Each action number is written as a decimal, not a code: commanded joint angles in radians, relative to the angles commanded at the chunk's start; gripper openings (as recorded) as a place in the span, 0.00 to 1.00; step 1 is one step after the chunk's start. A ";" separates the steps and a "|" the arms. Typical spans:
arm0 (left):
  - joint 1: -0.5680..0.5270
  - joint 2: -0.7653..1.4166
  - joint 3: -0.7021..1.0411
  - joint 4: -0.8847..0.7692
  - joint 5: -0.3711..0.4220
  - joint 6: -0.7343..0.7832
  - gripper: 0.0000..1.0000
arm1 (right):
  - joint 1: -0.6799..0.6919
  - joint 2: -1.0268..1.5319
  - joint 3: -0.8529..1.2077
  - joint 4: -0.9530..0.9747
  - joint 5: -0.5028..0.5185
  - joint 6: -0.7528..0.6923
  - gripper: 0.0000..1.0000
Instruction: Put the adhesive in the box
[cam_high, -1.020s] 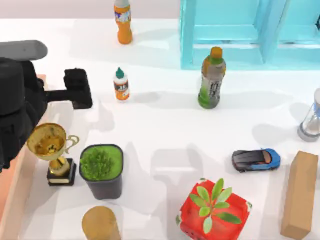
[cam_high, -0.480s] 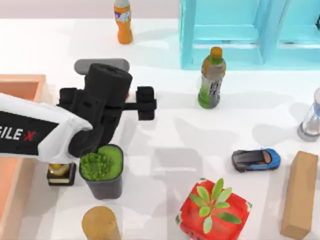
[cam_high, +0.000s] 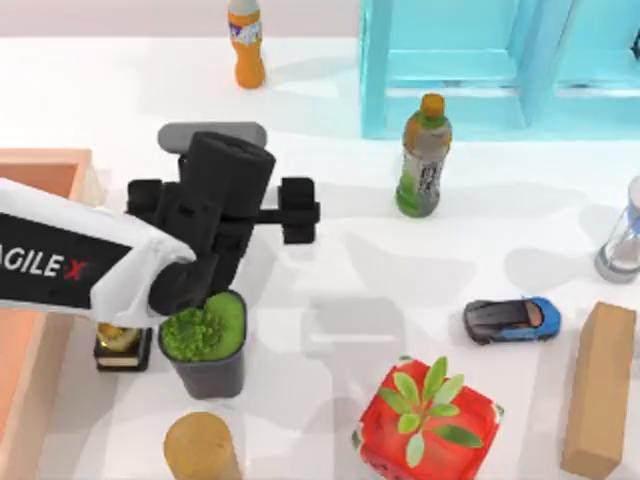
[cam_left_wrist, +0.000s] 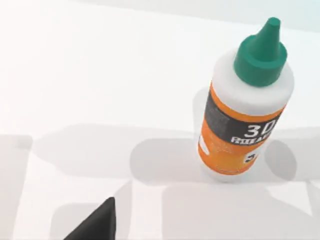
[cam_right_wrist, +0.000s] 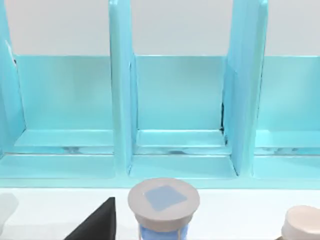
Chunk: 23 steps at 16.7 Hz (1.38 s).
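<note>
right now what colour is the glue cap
Teal-green, on the glue cap; clearest in the left wrist view.

Bright, even light; soft grey shadows on the table (cam_high: 330, 250).

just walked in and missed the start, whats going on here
The left arm has reached out over the table, its left gripper poised above the adhesive, which stands upright on the table and is not yet grasped. The box waits at the table's left edge.
</note>
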 joint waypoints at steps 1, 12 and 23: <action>0.003 0.008 0.011 0.001 0.003 0.003 1.00 | 0.000 0.000 0.000 0.000 0.000 0.000 1.00; 0.096 0.347 0.281 0.099 0.083 0.068 1.00 | 0.000 0.000 0.000 0.000 0.000 0.000 1.00; 0.100 0.371 0.287 0.114 0.086 0.070 0.55 | 0.000 0.000 0.000 0.000 0.000 0.000 1.00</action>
